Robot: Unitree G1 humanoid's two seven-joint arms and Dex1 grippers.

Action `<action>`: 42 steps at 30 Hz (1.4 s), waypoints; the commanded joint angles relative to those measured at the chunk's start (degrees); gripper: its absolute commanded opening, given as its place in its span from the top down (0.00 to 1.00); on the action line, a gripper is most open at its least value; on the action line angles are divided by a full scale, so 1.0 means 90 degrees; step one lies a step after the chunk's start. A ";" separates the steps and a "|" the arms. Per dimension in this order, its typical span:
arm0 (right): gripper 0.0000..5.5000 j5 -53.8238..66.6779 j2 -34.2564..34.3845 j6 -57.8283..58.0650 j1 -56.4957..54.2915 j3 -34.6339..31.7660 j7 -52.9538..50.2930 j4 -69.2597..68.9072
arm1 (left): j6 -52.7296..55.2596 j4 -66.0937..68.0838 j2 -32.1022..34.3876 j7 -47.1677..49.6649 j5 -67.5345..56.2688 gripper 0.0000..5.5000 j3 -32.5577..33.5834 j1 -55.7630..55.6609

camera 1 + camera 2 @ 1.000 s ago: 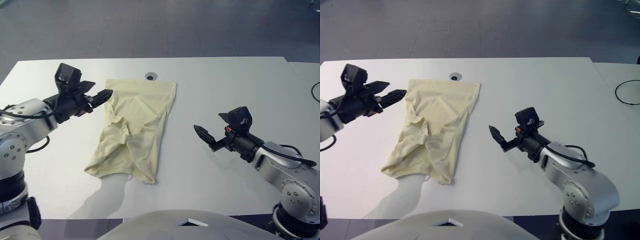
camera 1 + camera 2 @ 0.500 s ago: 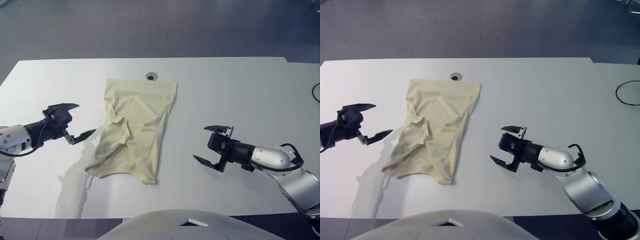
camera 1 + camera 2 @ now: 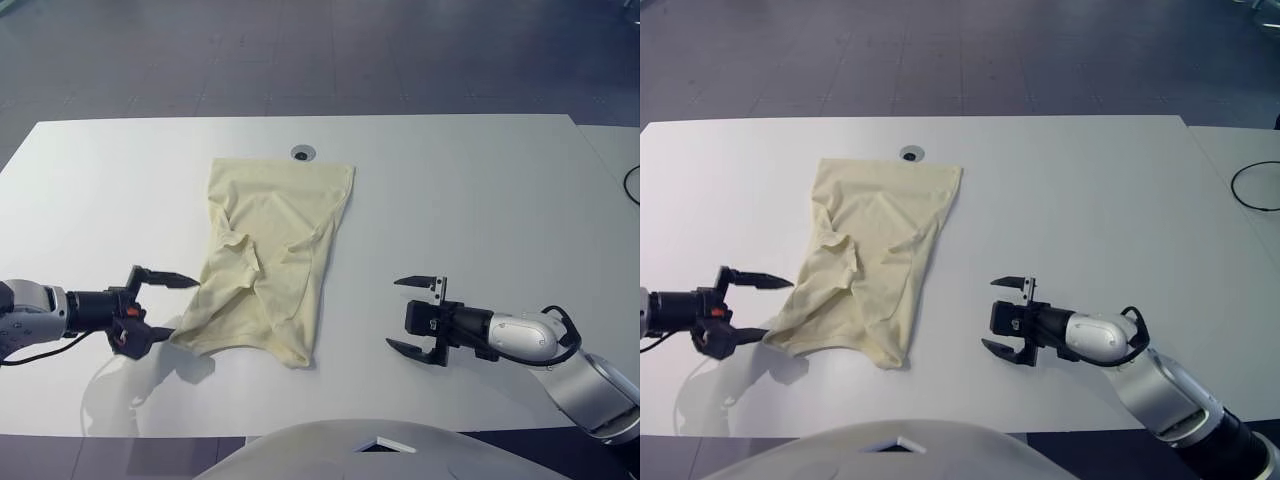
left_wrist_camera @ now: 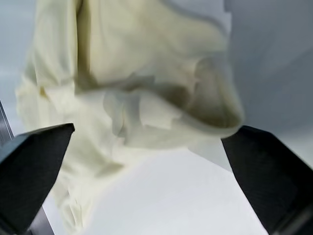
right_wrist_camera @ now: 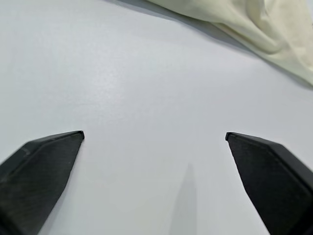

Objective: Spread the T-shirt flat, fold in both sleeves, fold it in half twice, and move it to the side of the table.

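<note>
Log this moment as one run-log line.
T-shirt: crumpled, not flat, mid-table | left gripper: open at shirt's near-left corner, no grasp | right gripper: open, over table right of shirt

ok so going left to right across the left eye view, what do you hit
left end effector → T-shirt → right end effector

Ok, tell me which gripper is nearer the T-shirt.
Left. The left gripper sits open right at the T-shirt's near left corner; the right gripper is open over the table, well clear of the shirt's right edge.
</note>
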 commanded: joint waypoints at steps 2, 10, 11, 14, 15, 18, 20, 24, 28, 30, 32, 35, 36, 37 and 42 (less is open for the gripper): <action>0.02 -0.0460 0.0091 -0.0115 0.0030 0.0119 0.0087 0.0254 | -0.0888 -0.0135 -0.0079 0.0679 0.1232 0.06 -0.0166 0.0110; 0.02 -0.0561 0.0178 -0.0170 0.0155 -0.0050 0.0157 0.0273 | -0.0882 0.0377 -0.0298 0.1693 0.2741 0.32 0.0528 0.0142; 0.02 -0.0562 0.0182 -0.0157 0.0195 -0.0084 0.0150 0.0251 | -0.0883 0.0445 -0.0256 0.1811 0.2925 0.28 0.0531 0.0099; 0.02 -0.0592 0.0208 -0.0118 0.0267 -0.0154 0.0130 0.0214 | -0.0846 0.0621 -0.0266 0.2157 0.3407 0.23 0.0584 -0.0128; 0.02 -0.0607 0.0222 -0.0122 0.0268 -0.0163 0.0135 0.0219 | -0.0804 0.0643 -0.0274 0.2301 0.3598 0.20 0.0620 -0.0166; 0.02 -0.0644 0.0255 -0.0124 0.0300 -0.0174 0.0140 0.0200 | -0.0614 0.0707 -0.0243 0.2737 0.4027 0.14 0.0567 -0.0227; 0.02 -0.0688 0.0279 -0.0118 0.0323 -0.0129 0.0145 0.0157 | -0.0433 0.0794 -0.0227 0.2987 0.4175 0.10 0.0421 -0.0253; 0.02 -0.0988 0.0365 -0.0434 0.0209 0.0156 0.0214 0.0280 | -0.0236 0.0664 -0.0260 0.3234 0.3917 0.23 0.0123 -0.0086; 0.02 -0.1428 0.0563 -0.0790 0.0045 0.0556 0.0250 0.0399 | -0.0055 0.0518 -0.0233 0.3425 0.3776 0.39 -0.0101 0.0004; 0.02 -0.1514 0.0684 -0.0928 -0.0045 0.0643 0.0267 0.0410 | 0.0042 0.0459 -0.0226 0.3531 0.3772 0.45 -0.0163 0.0056; 0.02 -0.1490 0.0815 -0.1066 -0.0116 0.0680 0.0321 0.0358 | 0.0117 0.0324 -0.0233 0.3619 0.3722 0.52 -0.0215 0.0190; 0.02 -0.1526 0.0928 -0.1324 -0.0178 0.0793 0.0440 0.0312 | 0.0256 0.0061 -0.0215 0.3747 0.3580 0.63 -0.0266 0.0479; 0.02 -0.1595 0.0972 -0.1456 -0.0181 0.0860 0.0456 0.0340 | 0.0307 -0.0016 -0.0203 0.3797 0.3540 0.66 -0.0270 0.0575; 0.02 -0.1651 0.1034 -0.1590 -0.0180 0.0943 0.0451 0.0375 | 0.0345 -0.0071 -0.0190 0.3825 0.3465 0.70 -0.0296 0.0645; 0.02 -0.2171 0.1402 -0.2315 -0.0355 0.1278 0.0248 0.0696 | 0.0443 -0.0303 -0.0068 0.3835 0.3072 0.89 -0.0460 0.0791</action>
